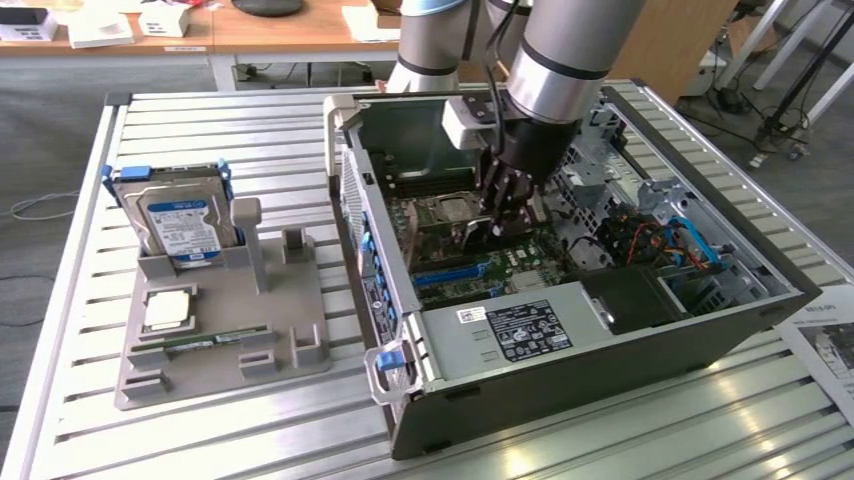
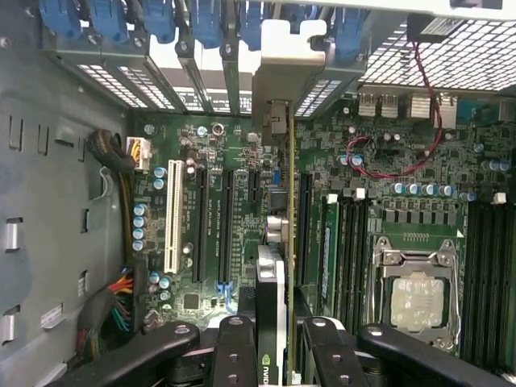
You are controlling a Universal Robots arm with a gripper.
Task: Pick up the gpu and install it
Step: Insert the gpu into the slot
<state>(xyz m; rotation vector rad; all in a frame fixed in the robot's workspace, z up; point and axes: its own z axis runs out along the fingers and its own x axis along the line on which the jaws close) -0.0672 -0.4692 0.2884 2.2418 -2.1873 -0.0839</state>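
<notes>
In the exterior view, the arm (image 1: pixel 561 60), a smooth silver-grey tube, reaches down into the open case (image 1: pixel 747 330), a dark sheet-metal box lying on the ribbed aluminium table (image 1: pixel 240 130). Its black jointed fingers (image 1: pixel 505 195) hang just over the green board (image 1: pixel 514 265). Well apart, to the exterior view's left, a grey plastic holder (image 1: pixel 267 330) carries an upright boxy hard drive (image 1: pixel 180 225) with a blue-white label, a flat square chip (image 1: pixel 167 310) and a narrow green memory stick (image 1: pixel 200 343). In the wrist view, the gpu (image 2: pixel 272 274) is seen edge-on, a thin flat card with a black face. The fingers (image 2: pixel 234 347) are clamped on it from both sides. Its silvery bracket (image 2: pixel 282 81) reaches the perforated rear wall, among blue plastic clips (image 2: pixel 210 20). The card stands over the board between long black slots (image 2: pixel 214 226) and the memory slots (image 2: pixel 347 242). I cannot tell whether it is seated.
</notes>
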